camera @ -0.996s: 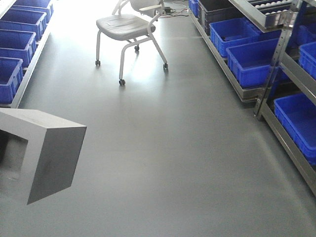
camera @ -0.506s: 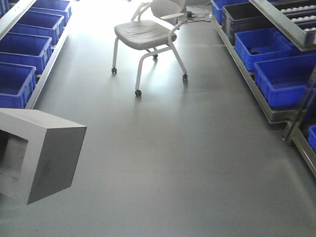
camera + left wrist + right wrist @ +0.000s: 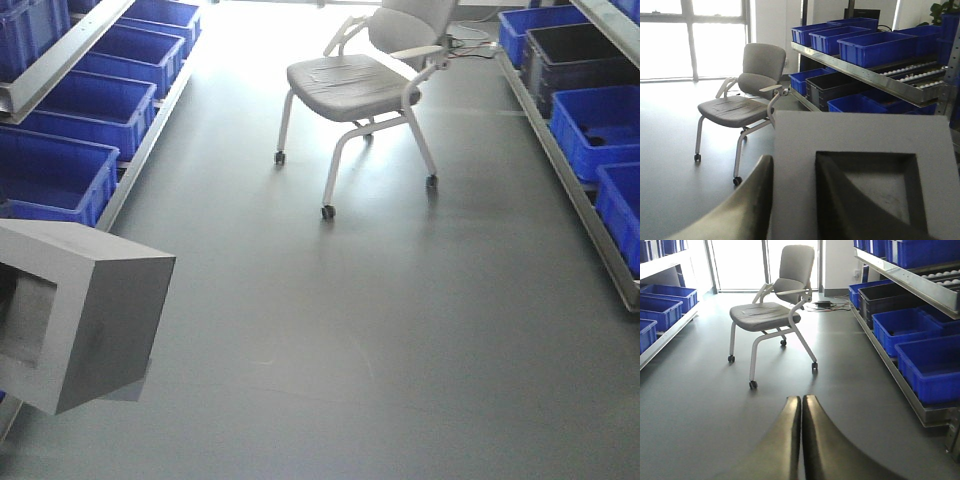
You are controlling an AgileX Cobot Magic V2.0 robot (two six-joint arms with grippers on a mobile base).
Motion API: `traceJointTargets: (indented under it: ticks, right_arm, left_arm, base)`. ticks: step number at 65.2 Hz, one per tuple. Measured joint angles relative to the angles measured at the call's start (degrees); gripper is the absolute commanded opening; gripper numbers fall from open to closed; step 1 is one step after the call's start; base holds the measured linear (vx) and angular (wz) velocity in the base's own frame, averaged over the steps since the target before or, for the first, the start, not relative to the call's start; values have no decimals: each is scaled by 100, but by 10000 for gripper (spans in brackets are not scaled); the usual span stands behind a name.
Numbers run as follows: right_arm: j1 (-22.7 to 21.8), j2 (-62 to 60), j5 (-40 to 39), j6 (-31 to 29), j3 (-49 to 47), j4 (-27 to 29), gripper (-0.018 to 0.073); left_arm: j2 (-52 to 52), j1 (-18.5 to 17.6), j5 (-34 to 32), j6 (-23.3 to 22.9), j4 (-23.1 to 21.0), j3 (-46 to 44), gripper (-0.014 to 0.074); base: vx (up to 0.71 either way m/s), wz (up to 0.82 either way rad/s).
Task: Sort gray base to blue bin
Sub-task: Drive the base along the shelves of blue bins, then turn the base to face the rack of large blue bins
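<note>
And the left pincer point(image 3: 794, 167) pinches one wall of the matte gray recessed block point(image 3: 95, 315), aloft beside the bright-blue plastic crate point(image 3: 50, 170) on the left rack point(image 3: 148, 152). The right pincer point(image 3: 801, 402) is pressed together, empty. It's a one-wall grip, so a jolt could twist it loose.

Gray chair point(image 3: 355, 85) on casters at 12 o'clock, standing on bare gray floor point(image 3: 400, 320). Metal rack point(image 3: 60, 58) along 10 o'clock; second rack point(image 3: 572, 182) along 2. Black crate point(image 3: 570, 50) at 1. Bright window point(image 3: 715, 45) behind chair.
</note>
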Motion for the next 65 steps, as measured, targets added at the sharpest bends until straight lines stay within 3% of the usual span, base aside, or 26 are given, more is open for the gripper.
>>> traceJointTargets:
  ticks: [25,65]
  right_arm:
    - [0,0,0,0,0,0,-5]
    - [0,0,0,0,0,0,-5]
  left_arm:
    - [0,0,0,0,0,0,-6]
    - [0,0,0,0,0,0,-6]
  base:
    - [27,39]
    - [18,75]
